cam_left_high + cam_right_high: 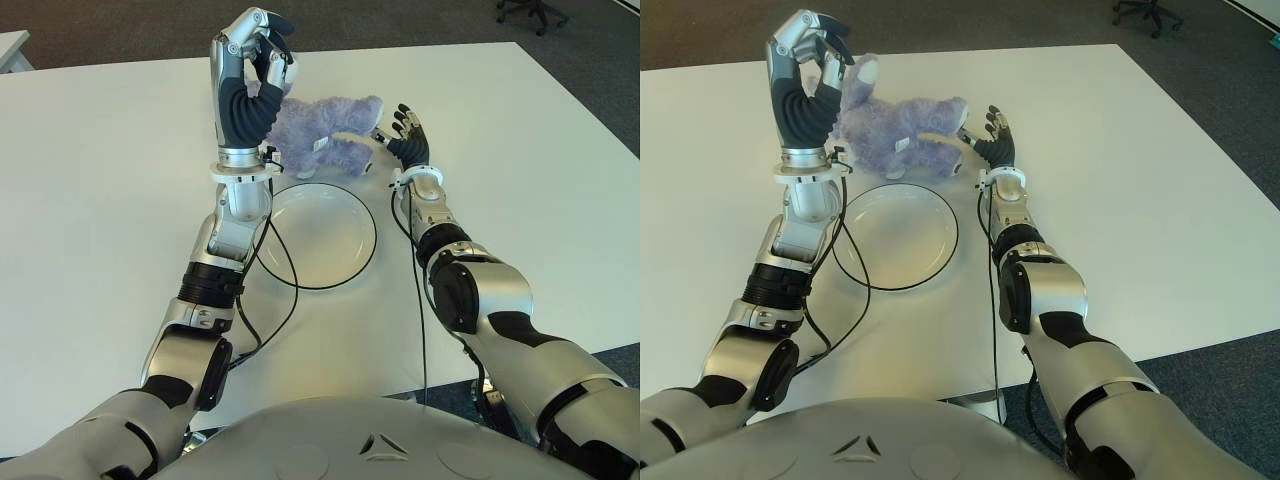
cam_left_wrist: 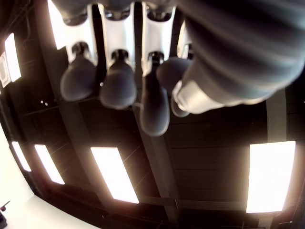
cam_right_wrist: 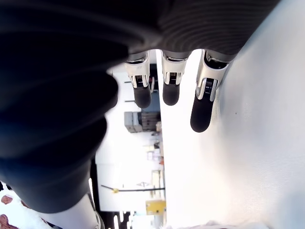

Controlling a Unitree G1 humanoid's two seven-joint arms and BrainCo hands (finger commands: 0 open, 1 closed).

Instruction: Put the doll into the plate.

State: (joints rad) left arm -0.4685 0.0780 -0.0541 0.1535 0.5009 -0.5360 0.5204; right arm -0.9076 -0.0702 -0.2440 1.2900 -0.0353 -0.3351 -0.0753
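Left hand (image 1: 252, 75): raised upright beside the doll's head end, fingers curled, nothing in them per its wrist view, which shows only ceiling lights.
Table (image 1: 520, 150): white, bears everything.
Plate (image 1: 352, 262): empty, just in front of the doll.
Doll (image 1: 325, 135): purple plush, long axis running side to side between both hands.
Right hand (image 1: 408, 135): fingers spread, holding nothing, at the doll's tail end, seemingly nearer.

You had one purple plush doll (image 1: 325, 135), one white plate (image 1: 318, 236), and two robot hands, a left hand (image 1: 250, 75) and a right hand (image 1: 408, 135), over one white surface (image 1: 100, 200).
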